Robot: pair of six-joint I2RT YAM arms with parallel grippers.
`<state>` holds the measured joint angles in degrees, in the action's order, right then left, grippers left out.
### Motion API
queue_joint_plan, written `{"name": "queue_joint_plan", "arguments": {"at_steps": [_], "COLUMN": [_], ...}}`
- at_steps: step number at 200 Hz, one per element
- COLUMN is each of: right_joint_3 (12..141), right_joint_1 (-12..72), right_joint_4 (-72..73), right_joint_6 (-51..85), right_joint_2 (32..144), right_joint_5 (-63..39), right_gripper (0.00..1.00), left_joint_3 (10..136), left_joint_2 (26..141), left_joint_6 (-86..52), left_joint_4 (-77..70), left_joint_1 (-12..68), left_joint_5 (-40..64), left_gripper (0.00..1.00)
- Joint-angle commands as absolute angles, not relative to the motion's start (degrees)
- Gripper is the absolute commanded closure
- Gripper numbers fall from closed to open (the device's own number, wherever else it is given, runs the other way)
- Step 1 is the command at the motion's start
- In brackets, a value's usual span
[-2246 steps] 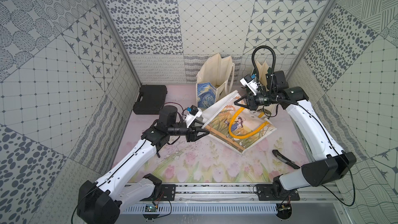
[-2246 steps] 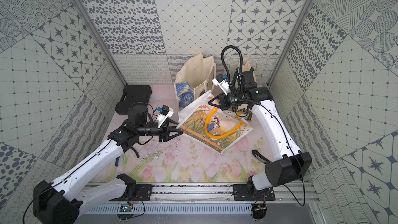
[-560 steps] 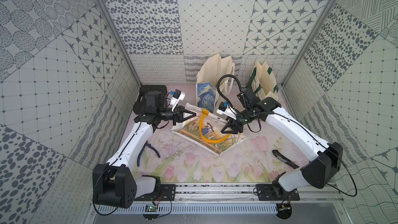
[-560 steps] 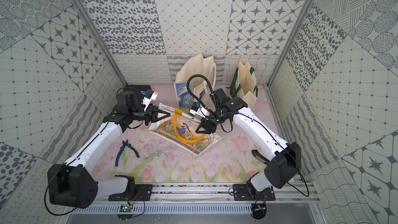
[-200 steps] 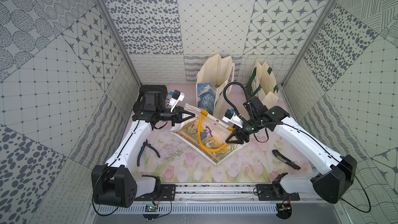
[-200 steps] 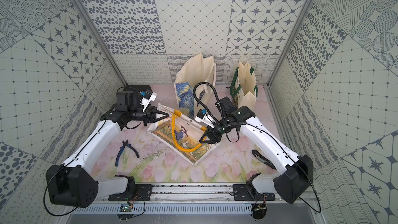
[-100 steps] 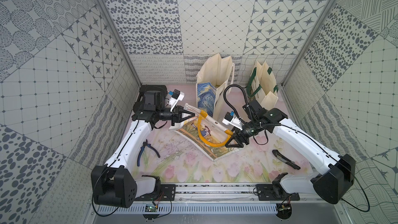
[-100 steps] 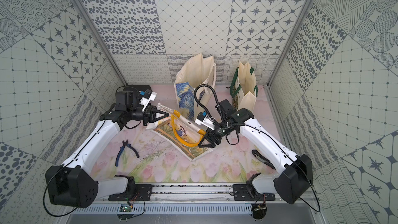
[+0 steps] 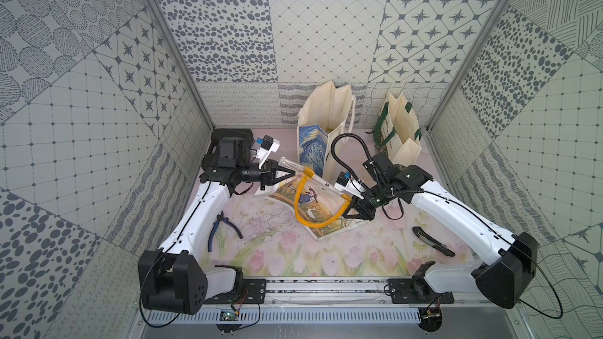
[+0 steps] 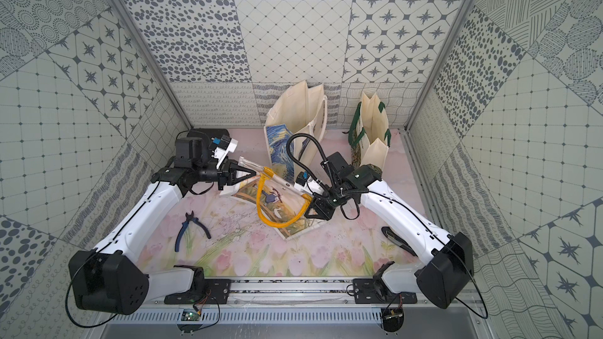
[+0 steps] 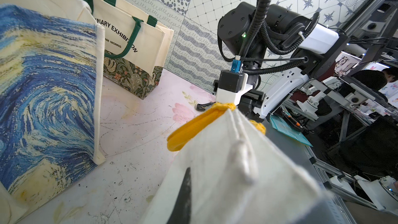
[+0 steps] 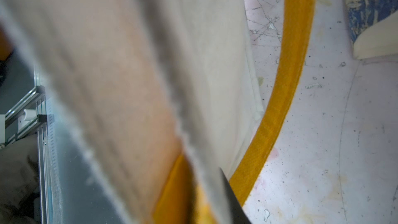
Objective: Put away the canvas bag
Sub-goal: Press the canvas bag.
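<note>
Canvas bag point(image 9: 313, 197): you hold it at both ends. The left end effector point(image 9: 293, 173) pinches one top corner, the right end effector point(image 9: 349, 207) clamps the other, rim taut between them.

Yellow-handled canvas bag point(image 9: 310, 195), top edge aloft

The bag point(image 12: 129, 72) blurs across both my wrist views, and my left arm point(image 9: 202, 210) hides most of the case point(image 9: 222, 132).

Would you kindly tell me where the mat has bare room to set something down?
Free: the front strip between the pliers and the black tool, in front of the canvas bag. Crowded: the back, around the starry tote and green-handled tote.
</note>
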<state>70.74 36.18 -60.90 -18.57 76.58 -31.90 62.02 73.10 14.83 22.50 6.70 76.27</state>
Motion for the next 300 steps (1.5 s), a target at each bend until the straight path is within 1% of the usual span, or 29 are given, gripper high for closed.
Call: {"name": "queue_joint_plan", "arguments": {"at_steps": [1, 15, 16, 19, 52, 56, 63, 66, 80, 105, 127, 147, 163, 175, 185, 200, 217, 237, 267, 279, 300], "right_joint_3": [71.46, 71.63, 71.63, 71.71, 73.26, 73.57, 74.12, 74.42, 75.97, 77.16, 78.51, 80.03, 81.40, 81.44, 80.76, 79.35, 77.08, 74.34, 69.37, 66.91, 64.00], "right_joint_1": [36.38, 36.31, 36.35, 36.38, 36.33, 36.38, 36.39, 36.36, 36.50, 38.46, 39.43, 40.23, 41.26, 41.54, 41.53, 41.50, 41.57, 41.57, 41.51, 41.52, 41.54], "right_joint_4": [-62.68, -62.09, -62.07, -62.00, -62.11, -62.29, -62.60, -62.78, -64.53, -66.29, -67.10, -68.07, -69.51, -69.07, -67.96, -65.75, -61.37, -55.51, -47.73, -44.14, -40.18], "right_joint_6": [-17.59, -17.15, -17.15, -17.05, -16.39, -16.12, -15.25, -14.88, -14.14, -12.64, -9.46, -4.26, 1.14, 7.77, 13.27, 17.90, 23.55, 31.62, 45.79, 50.63, 56.53], "right_joint_2": [76.79, 76.98, 76.99, 76.95, 76.52, 76.48, 76.46, 76.45, 76.98, 76.67, 76.51, 76.63, 77.23, 77.38, 77.34, 76.80, 74.07, 69.78, 67.56, 66.88, 65.65], "right_joint_5": [-26.46, -27.00, -27.00, -27.14, -30.16, -30.72, -31.53, -31.98, -35.58, -39.24, -43.57, -47.00, -47.52, -46.71, -46.50, -48.13, -46.90, -43.27, -40.75, -39.87, -35.87], "right_gripper": [0.85, 0.95, 0.97, 1.00, 1.00, 1.00, 1.00, 1.00, 1.00, 1.00, 1.00, 1.00, 1.00, 1.00, 1.00, 1.00, 1.00, 1.00, 1.00, 1.00, 1.00], "left_joint_3": [63.10, 63.12, 63.11, 63.04, 62.52, 62.42, 62.33, 62.44, 64.67, 68.90, 65.68, 62.19, 62.26, 63.01, 64.38, 67.16, 69.42, 71.24, 72.81, 72.70, 71.38], "left_joint_2": [72.77, 72.68, 72.68, 72.67, 72.36, 72.34, 72.22, 72.25, 73.21, 74.36, 70.27, 65.74, 65.32, 66.38, 67.76, 69.91, 71.90, 72.82, 73.01, 72.70, 71.52], "left_joint_6": [15.27, 15.19, 15.24, 15.21, 13.27, 11.96, 8.34, 6.14, -0.29, -5.64, -10.10, -13.41, -13.96, -14.75, -15.03, -14.27, -13.61, -12.53, -11.89, -11.25, -8.25], "left_joint_4": [19.58, 19.66, 19.72, 19.75, 18.68, 17.93, 16.57, 16.02, 17.45, 22.58, 17.66, 13.35, 15.14, 17.01, 19.88, 24.64, 28.60, 31.40, 33.63, 33.68, 32.95], "left_joint_1": [6.02, 6.00, 5.99, 6.00, 6.02, 6.00, 6.00, 6.06, 6.07, 6.07, 6.15, 6.13, 6.15, 6.25, 6.32, 6.62, 7.20, 8.40, 11.16, 13.26, 19.21], "left_joint_5": [80.70, 80.60, 80.60, 80.62, 78.37, 77.08, 72.53, 69.78, 59.83, 50.37, 45.12, 40.97, 42.24, 44.28, 44.96, 45.69, 46.29, 44.78, 44.10, 44.58, 45.13], "left_gripper": [1.00, 1.00, 1.00, 1.00, 1.00, 0.93, 0.74, 0.70, 0.64, 0.62, 0.60, 0.60, 0.60, 0.60, 0.64, 0.69, 0.73, 0.73, 0.68, 0.63, 0.54]}}
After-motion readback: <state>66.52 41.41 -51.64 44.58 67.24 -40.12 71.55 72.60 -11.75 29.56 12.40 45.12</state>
